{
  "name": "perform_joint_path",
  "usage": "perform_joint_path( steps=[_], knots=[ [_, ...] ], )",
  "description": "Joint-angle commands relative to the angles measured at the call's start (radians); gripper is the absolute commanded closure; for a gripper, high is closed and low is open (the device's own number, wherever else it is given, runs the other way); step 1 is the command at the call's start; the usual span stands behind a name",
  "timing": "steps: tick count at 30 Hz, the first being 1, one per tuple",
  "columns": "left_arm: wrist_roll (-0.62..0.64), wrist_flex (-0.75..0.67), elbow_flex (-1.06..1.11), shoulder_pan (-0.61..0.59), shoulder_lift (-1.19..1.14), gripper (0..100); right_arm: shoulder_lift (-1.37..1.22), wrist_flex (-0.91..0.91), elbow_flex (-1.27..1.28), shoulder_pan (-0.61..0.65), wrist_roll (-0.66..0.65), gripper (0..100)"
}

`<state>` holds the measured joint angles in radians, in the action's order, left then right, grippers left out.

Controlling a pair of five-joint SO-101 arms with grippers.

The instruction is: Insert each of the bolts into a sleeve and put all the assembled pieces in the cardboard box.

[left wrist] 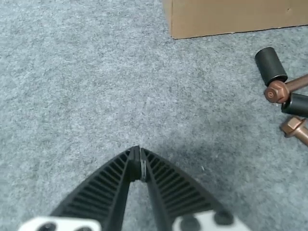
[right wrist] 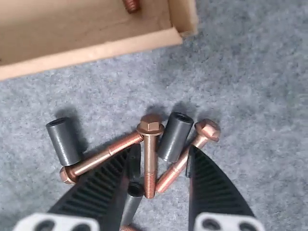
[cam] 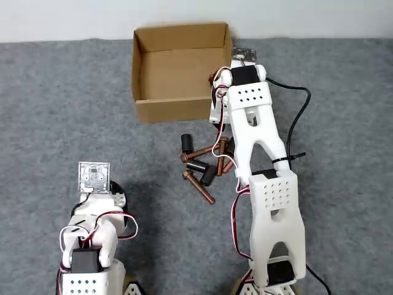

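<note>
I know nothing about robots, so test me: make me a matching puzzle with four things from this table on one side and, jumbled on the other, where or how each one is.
Things
1. left fingers
2. right fingers
3. cardboard box
4. sleeves

States
A. black, lying among the copper bolts
B. open, above the bolts
C. brown, open on top, beyond the bolts
D. shut, over bare grey carpet

Pairs: 1-D, 2-B, 3-C, 4-A
</note>
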<state>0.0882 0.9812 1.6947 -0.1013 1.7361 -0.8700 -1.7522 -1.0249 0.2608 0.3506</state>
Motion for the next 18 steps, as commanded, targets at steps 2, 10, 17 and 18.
perform_joint_path(
  steps=[2,10,17,18],
  knots=[
    [-0.006,0.005,-0.005,-0.008,0.000,100,-0.027,-0.042,-0.043,-0.002,0.011,90.4],
    [-0.006,0.005,-0.005,-0.008,0.000,100,-0.091,-0.042,-0.044,-0.013,0.012,91.2],
    [-0.006,0.005,-0.005,-0.008,0.000,100,-0.119,-0.042,-0.044,-0.073,0.011,91.2],
    [-0.006,0.005,-0.005,-0.008,0.000,100,-0.122,-0.042,-0.044,-0.074,0.011,91.2]
  ],
)
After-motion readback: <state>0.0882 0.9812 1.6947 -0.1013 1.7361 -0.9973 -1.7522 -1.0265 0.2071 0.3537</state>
